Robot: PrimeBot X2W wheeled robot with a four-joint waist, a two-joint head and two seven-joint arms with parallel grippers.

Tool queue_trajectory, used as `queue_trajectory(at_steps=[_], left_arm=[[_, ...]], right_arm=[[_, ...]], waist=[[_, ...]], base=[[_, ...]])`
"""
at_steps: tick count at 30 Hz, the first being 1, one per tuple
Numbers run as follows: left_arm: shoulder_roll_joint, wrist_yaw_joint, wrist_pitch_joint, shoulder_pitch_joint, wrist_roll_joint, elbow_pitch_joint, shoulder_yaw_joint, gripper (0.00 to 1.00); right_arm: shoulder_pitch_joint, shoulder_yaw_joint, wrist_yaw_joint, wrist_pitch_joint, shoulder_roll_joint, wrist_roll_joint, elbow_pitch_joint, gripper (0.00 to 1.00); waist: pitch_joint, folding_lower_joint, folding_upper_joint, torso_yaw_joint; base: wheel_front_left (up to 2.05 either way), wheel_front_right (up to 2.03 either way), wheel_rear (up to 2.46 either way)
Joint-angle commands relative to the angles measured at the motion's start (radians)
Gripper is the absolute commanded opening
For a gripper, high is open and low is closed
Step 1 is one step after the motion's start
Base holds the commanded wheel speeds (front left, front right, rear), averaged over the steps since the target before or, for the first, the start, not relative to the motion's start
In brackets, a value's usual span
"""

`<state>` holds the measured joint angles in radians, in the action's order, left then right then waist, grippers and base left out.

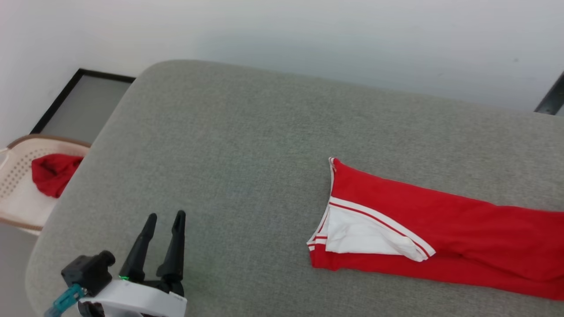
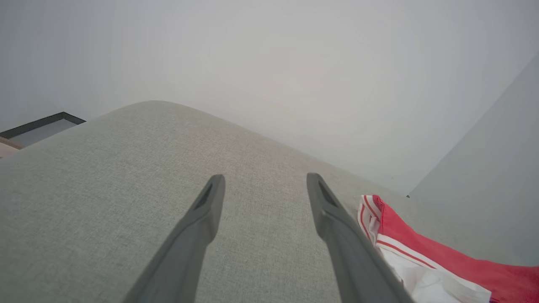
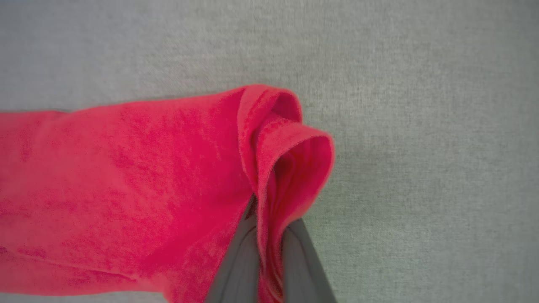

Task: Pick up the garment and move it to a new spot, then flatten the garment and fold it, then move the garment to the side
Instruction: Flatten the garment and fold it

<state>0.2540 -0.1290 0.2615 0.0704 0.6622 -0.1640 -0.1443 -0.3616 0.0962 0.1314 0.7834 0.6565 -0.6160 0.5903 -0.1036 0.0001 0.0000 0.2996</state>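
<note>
While the grey fabric-covered table (image 1: 246,145) takes up most of your head view, you can see the garment (image 1: 462,220) lying on its right part as a long bright red band that runs off the view's right edge. Its cloth looks soft and mostly flat, with a few shallow creases. At its left end you have a white sleeve end folded over the red, bordered by thin white-and-red stripe trim, and a second bit of that trim shows at the lower left corner.

Off the table's left edge sits a pale perforated basket (image 1: 17,176) with a plain red cloth scrap (image 1: 53,174) in it.

Your right claw (image 3: 271,219) is clenched on the garment: in the right wrist view a red edge is bunched into a rolled fold that stands up between the two dark fingers, with bare table beyond it.

Your left claw (image 1: 166,215) is released, fingers spread, over bare table at the lower left, well apart from the garment. Its tips do not touch the table.
</note>
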Motion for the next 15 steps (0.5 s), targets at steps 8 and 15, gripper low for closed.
queue_trajectory(at_steps=[8, 15], left_arm=[[0.010, -0.003, 0.004, -0.022, 0.040, -0.024, -0.007, 1.00], [0.006, -0.003, 0.004, 0.001, 0.061, -0.051, -0.036, 1.00]], right_arm=[[0.025, -0.002, -0.001, 0.125, -0.110, -0.170, -0.258, 0.00], [-0.008, -0.103, -0.001, 0.151, -0.243, -0.171, -0.399, 0.00]], waist=[[0.042, -0.0001, 0.0000, -0.042], [0.056, -0.0001, 0.0000, -0.024]], base=[[0.00, 0.00, 0.00], [0.00, 0.00, 0.00]])
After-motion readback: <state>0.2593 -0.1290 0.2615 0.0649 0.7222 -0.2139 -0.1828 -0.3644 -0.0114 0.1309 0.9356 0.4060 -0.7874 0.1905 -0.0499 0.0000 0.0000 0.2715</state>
